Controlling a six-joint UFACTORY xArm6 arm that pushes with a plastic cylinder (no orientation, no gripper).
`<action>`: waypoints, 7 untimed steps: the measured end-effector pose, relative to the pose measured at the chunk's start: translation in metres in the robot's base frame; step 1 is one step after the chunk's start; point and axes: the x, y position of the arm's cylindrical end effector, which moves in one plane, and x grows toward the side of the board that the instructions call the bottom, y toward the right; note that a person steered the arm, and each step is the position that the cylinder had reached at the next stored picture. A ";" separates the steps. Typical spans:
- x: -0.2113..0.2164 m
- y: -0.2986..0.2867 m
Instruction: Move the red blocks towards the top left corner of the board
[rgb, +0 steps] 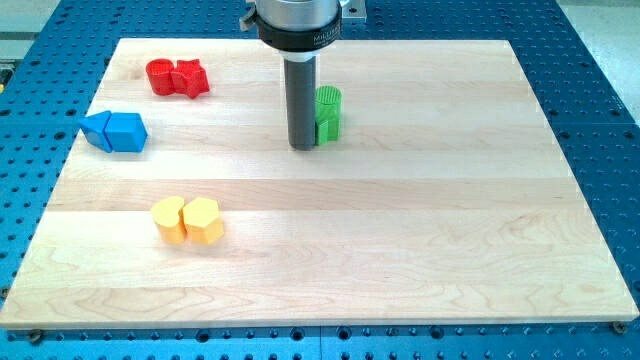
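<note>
Your tip (303, 147) touching green block (328, 112), well right of red blocks (178, 77). No claw, nothing held. Reds near board (420, 250) top-left already; careless sweep drags green, overshoots reds off edge.

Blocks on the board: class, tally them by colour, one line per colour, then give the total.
Red blocks: 2
Blue blocks: 2
Yellow blocks: 2
Green blocks: 2, partly behind my tip
Total: 8
</note>
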 end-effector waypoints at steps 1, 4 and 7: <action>0.004 0.000; 0.018 -0.095; -0.039 -0.174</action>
